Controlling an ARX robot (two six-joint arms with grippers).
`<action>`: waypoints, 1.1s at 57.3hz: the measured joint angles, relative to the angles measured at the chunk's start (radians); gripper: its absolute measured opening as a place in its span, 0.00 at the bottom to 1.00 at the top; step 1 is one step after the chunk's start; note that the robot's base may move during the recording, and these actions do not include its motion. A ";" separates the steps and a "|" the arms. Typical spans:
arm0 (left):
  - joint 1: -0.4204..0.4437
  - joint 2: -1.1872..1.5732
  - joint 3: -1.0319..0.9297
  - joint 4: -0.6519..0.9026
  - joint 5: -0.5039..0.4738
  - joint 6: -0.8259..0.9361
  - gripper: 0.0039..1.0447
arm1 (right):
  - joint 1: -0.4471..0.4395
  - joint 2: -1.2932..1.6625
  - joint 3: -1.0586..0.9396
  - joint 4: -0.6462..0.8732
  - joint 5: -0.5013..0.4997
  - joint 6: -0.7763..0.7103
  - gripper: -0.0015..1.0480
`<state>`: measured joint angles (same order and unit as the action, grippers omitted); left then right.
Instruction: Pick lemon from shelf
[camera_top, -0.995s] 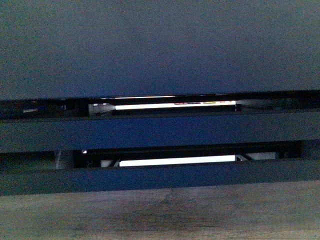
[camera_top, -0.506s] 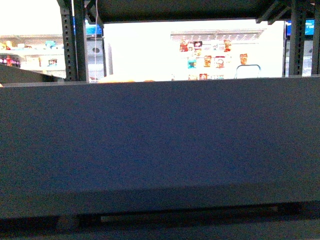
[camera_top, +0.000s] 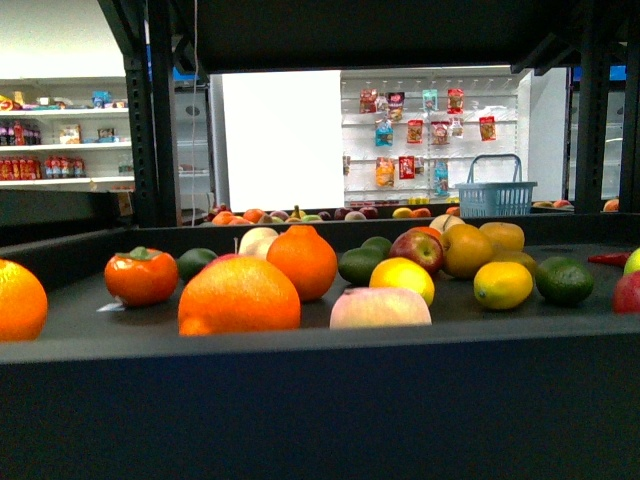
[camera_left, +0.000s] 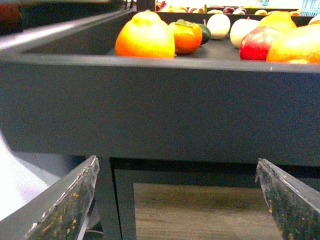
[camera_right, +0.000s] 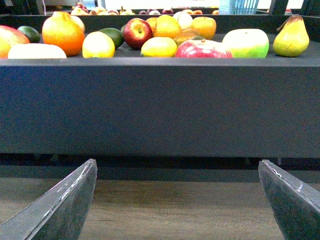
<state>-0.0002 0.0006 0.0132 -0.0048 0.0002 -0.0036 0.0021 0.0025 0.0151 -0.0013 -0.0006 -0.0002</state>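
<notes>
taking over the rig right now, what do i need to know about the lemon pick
Left tool: open, empty, low in front of the tray wall.
Right tool: open, empty, also below the tray rim.
Lemon: lying in the shelf tray, right of centre, beside a dark green fruit; not gripped.
Done: nothing picked yet.
Left: raise a tool over the rim, grip the lemon, lift it out. The right tool is probably the better placed.
</notes>
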 joint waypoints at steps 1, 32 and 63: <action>0.000 0.000 0.000 0.000 0.000 0.000 0.93 | 0.000 0.000 0.000 0.000 0.001 0.001 0.93; 0.000 0.000 0.000 0.000 0.000 0.000 0.93 | 0.000 0.000 0.000 0.000 0.000 0.000 0.93; 0.000 0.000 0.000 0.000 0.000 0.000 0.93 | 0.000 0.000 0.000 -0.001 0.000 0.000 0.93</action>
<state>-0.0002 0.0006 0.0132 -0.0048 0.0002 -0.0040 0.0021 0.0025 0.0151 -0.0021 -0.0006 0.0002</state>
